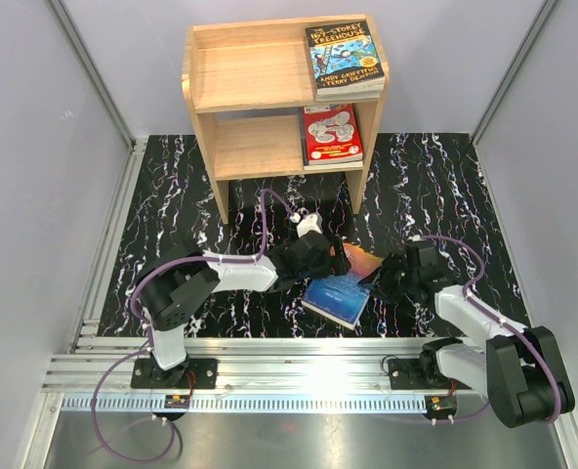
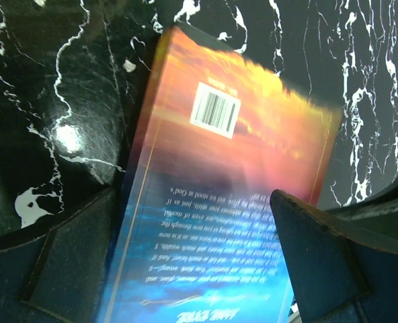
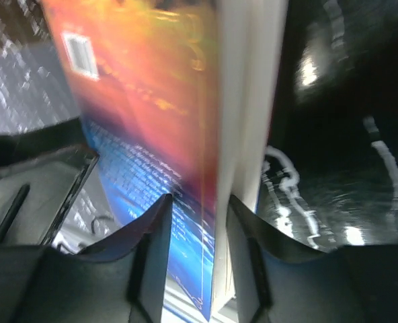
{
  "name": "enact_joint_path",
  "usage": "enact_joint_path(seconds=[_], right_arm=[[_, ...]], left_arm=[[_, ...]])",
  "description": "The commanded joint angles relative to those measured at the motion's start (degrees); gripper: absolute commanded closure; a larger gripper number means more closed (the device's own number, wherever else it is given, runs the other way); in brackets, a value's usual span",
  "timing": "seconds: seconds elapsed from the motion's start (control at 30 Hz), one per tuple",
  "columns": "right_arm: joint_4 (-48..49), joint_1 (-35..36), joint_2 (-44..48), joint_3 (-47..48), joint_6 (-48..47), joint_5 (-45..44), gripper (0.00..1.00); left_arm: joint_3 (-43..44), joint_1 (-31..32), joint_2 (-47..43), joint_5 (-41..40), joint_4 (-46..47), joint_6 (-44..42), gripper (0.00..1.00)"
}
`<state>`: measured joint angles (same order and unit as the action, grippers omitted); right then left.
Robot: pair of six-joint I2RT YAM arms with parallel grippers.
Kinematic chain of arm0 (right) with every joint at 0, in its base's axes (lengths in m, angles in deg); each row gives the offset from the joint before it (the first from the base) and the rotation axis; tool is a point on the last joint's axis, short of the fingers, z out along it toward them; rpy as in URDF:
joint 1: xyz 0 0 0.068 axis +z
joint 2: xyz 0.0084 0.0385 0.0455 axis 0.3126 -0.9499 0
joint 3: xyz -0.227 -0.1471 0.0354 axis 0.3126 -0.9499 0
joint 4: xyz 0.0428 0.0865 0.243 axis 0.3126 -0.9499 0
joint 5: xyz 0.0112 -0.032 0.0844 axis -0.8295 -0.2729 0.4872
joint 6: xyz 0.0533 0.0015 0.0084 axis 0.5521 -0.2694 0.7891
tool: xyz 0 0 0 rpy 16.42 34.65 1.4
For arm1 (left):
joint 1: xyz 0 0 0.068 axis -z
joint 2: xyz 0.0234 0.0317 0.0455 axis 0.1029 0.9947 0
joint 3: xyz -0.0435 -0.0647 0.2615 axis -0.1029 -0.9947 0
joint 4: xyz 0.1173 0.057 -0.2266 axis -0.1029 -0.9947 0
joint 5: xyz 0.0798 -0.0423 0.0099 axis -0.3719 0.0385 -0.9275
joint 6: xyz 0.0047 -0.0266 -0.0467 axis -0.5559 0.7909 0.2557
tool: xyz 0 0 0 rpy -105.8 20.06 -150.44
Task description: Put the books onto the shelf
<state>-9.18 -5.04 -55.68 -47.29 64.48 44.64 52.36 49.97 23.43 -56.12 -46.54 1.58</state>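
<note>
At back of black marbled surface [image 1: 172, 195], wooden shelf [image 1: 199, 147], with blue book [image 1: 344, 57] on top tier, red book [image 1: 332, 132] below; nearer, blue-orange book [image 1: 340, 293], left fingers [image 2: 71, 262] spread wide around it, right fingers [image 3: 148, 249] close beside its edge, cannot tell if pinching

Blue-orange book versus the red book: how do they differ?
The blue-orange book is off the shelf, over the table; the red book lies flat on its lower tier. The blue-orange book's cover fades blue to orange; the red book's is red with pale circles. Both are paperbacks.
</note>
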Motion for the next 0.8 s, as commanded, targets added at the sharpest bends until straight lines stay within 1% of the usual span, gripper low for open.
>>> enact_joint_path(seconds=[0.0,0.13,0.27,0.3,0.37,0.43,0.47,0.53,0.6,0.67,0.7,0.77], right_arm=[[6.72,2.21,-0.15,-1.41,3.25,6.13,0.53],[10.23,2.91,0.81,-2.64,5.28,5.96,0.54],[10.51,3.18,2.13,-2.91,6.25,4.82,0.6],[10.42,3.27,2.4,-2.91,6.34,4.55,0.64],[10.16,3.35,3.19,-3.0,6.42,4.2,0.82],[9.46,3.35,4.24,-2.91,6.34,4.2,0.92],[7.19,3.35,4.77,-2.47,5.99,4.2,1.0],[4.55,3.35,7.39,-1.51,5.28,4.37,1.0],[-0.9,3.35,10.12,0.42,4.23,3.85,1.0],[-6.77,3.27,15.13,3.05,3.35,3.24,1.0],[-8.54,3.35,18.1,3.94,3.17,2.97,1.0],[-12.49,3.35,20.41,6.57,2.91,3.06,1.0]], left_arm=[[-0.96,2.66,0.35,6.03,2.13,2.98,0.01],[-1.14,2.83,0.44,6.11,2.3,3.07,0.01],[-1.14,3.19,0.53,6.03,2.21,3.16,0.01],[-1.14,3.27,0.53,6.03,2.04,3.16,0.01],[-1.4,3.45,0.26,5.94,1.95,3.24,0.01],[-1.75,3.54,-0.26,5.85,1.77,3.24,0.01],[-2.36,3.45,-0.96,5.85,1.69,3.24,0.01],[-3.33,3.45,-2.45,5.68,1.34,2.72,0.01],[-5.87,3.36,-5.44,5.24,1.94,1.5,0.01],[-8.33,3.01,-9.12,5.58,3.26,0.35,0.01],[-11.3,2.49,-10.45,6.02,6.23,-0.61,0.01],[-14.83,1.61,-13.78,8.65,10.54,-1.24,0.01]])
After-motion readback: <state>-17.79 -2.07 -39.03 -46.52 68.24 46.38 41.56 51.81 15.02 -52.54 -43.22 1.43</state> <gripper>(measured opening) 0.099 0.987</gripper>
